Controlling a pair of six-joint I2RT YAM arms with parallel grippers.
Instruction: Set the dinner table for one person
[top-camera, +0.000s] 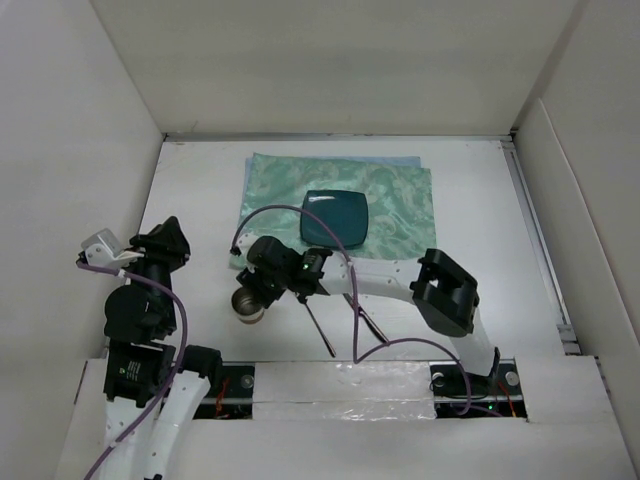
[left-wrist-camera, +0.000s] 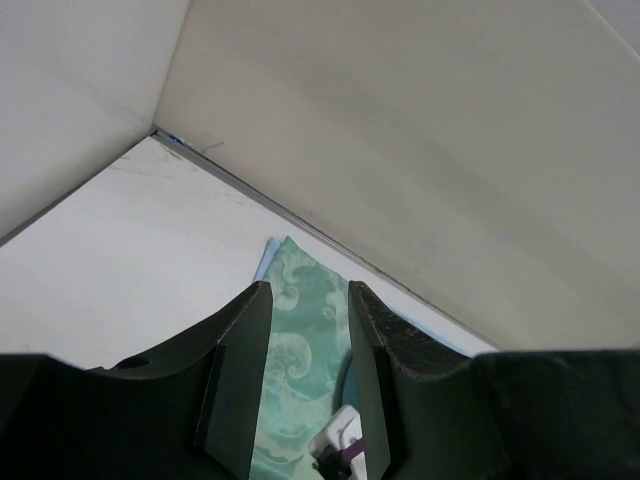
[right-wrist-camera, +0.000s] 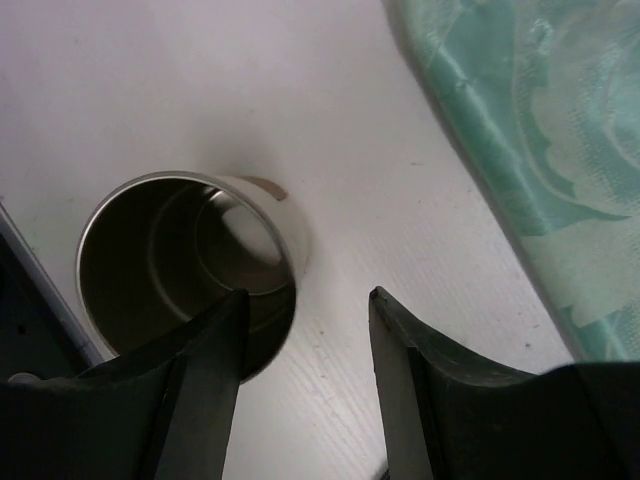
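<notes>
At seven o'clock off the placemat, steel cup stands upright on the bench. Right claw released above it, offset across the rim; best to centre, lower squarely, clench gently. Left claw released, empty, aloft.

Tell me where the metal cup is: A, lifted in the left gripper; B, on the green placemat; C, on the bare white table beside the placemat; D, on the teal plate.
C: the metal cup stands upright on the bare white table, clear of the green placemat, next to the open right gripper.
</notes>
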